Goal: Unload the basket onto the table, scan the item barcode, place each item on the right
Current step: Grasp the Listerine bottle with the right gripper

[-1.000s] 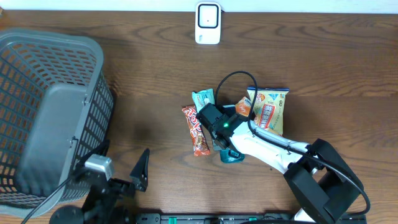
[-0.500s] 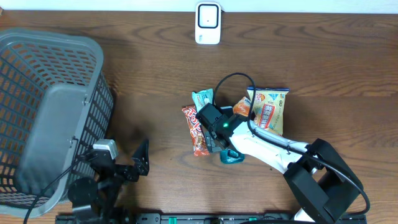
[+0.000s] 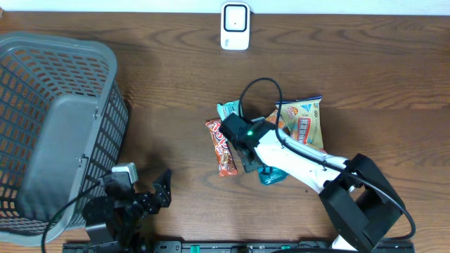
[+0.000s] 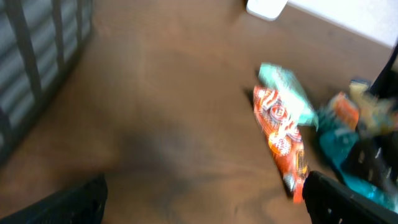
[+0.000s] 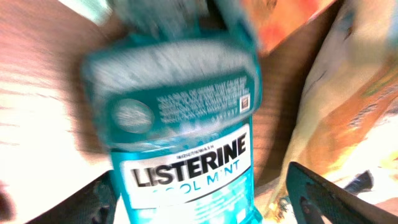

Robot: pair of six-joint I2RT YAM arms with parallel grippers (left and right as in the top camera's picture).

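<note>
Listerine bottle [image 5: 180, 124] lying between spread jaws of right gripper [image 5: 198, 186], unclamped, left gripper [image 4: 205, 180] released

Dark wooden table [image 3: 365, 63], white strip [image 3: 351, 5] beyond

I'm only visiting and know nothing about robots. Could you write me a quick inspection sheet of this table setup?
Surface: brown wooden table, bare wood where it shows.
Job's things: white scanner at the far edge; mouthwash bottle lying in the pile under the right arm.
Clutter: red candy bar, teal packet and chip bag bunched mid-table; grey basket on the left, nothing seen inside.
Grippers: left gripper open and empty near the front edge; right gripper open, a finger on either side of the bottle.
Cables: black cable loops above the right arm.
Surroundings: pale strip beyond the far edge; nothing else seen.
</note>
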